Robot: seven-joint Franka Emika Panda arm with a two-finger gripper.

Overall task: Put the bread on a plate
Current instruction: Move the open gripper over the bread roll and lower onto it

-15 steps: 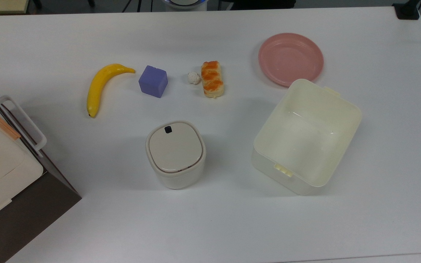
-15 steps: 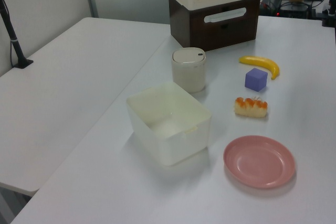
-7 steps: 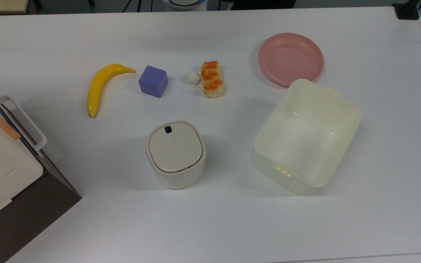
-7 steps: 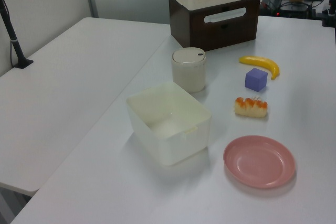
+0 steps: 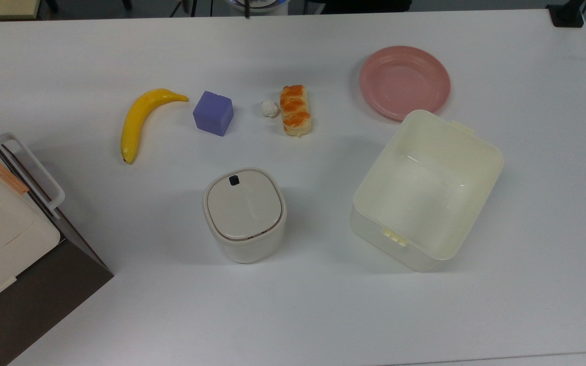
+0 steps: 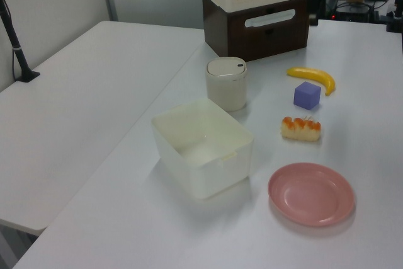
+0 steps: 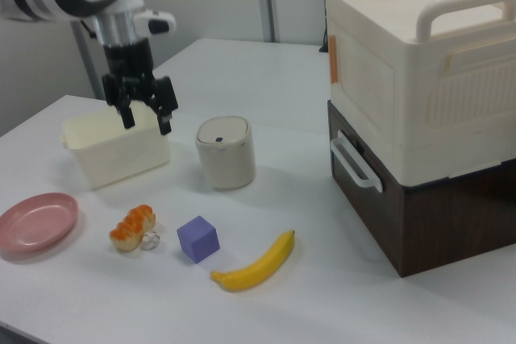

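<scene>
We saw the gripper (image 7: 146, 117) open and empty, high above the table; the bread (image 7: 132, 228) lay below it, beside the plate (image 7: 35, 221), long axis crosswise to the direction of the plate.

I see the bread (image 5: 295, 110) lying flat on the white surface (image 5: 293, 315), a short oblong stick with an orange-brown braided top and pale yellow sides. In the top view its long axis runs up and down the frame. The plate (image 5: 404, 82) is round, shallow and pink with a raised rim; it sits upright and bare on the surface. In the top view I find it to the right of the bread and a little higher, well apart from it. In the right view the bread (image 7: 132, 227) lies just right of the plate (image 7: 36, 221).
</scene>
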